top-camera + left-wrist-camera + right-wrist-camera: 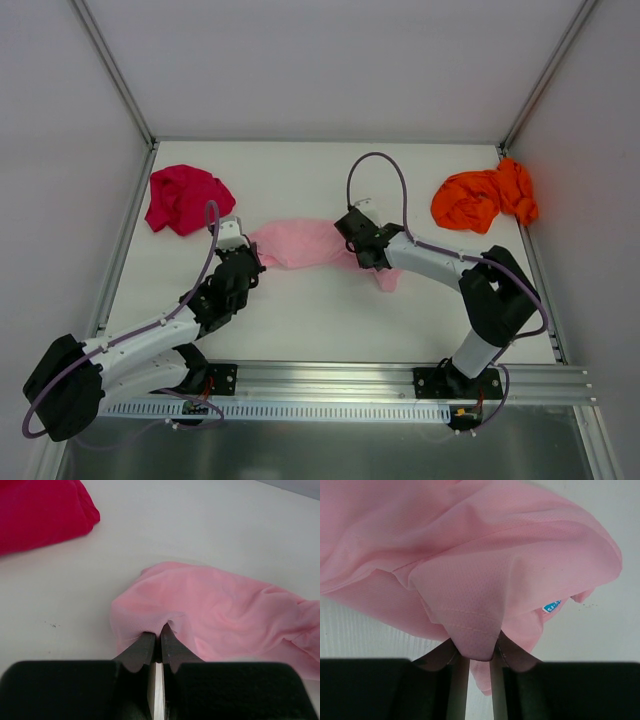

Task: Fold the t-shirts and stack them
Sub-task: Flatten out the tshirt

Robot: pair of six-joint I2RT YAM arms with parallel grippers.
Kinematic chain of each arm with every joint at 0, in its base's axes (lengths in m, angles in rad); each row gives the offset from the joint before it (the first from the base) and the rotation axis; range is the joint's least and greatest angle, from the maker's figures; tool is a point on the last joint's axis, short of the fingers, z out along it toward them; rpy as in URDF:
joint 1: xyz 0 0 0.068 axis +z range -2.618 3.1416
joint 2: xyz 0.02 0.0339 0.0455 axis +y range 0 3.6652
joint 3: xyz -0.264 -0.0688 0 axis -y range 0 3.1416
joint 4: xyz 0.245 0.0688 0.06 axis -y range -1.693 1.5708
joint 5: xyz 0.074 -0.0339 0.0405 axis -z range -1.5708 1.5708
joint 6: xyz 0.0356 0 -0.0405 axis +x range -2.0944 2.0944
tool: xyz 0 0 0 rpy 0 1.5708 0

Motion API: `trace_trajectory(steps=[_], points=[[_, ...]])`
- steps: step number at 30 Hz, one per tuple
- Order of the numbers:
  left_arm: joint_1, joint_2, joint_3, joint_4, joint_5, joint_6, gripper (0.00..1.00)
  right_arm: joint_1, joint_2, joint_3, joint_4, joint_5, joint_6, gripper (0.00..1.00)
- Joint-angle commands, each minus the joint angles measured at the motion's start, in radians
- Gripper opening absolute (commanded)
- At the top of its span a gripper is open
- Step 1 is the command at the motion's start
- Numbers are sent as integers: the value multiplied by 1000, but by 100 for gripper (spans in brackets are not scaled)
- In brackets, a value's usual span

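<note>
T-shirts of soft cloth, three of them, lie on the white surface (pixel 320 320): a light pink t-shirt (pixel 300 243) in the middle, a crumpled magenta-red t-shirt (pixel 185 198) at the far left, and a bunched bright orange t-shirt (pixel 483 197) at the far right. Only from above do we see all three. The left wrist view catches the pink one and a corner of the magenta-red one; the right wrist view fills with pink cloth and shows its small blue tag with white print (pixel 551 606). From above we cannot make out the fingertips, which sit against the cloth. Our left pincer (pixel 157 632) is pressed together, pinching the left edge of the light pink t-shirt. Our right pincer (pixel 477 652) is narrowed onto a fold at its right end and grips it, with a bit of pink cloth showing on the near side of that arm
</note>
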Motion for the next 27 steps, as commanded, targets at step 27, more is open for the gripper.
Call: trace_trajectory(steps=[27], points=[[-10,21,40,88,30,59,0,2,-16,227,-93,191,-103,1]])
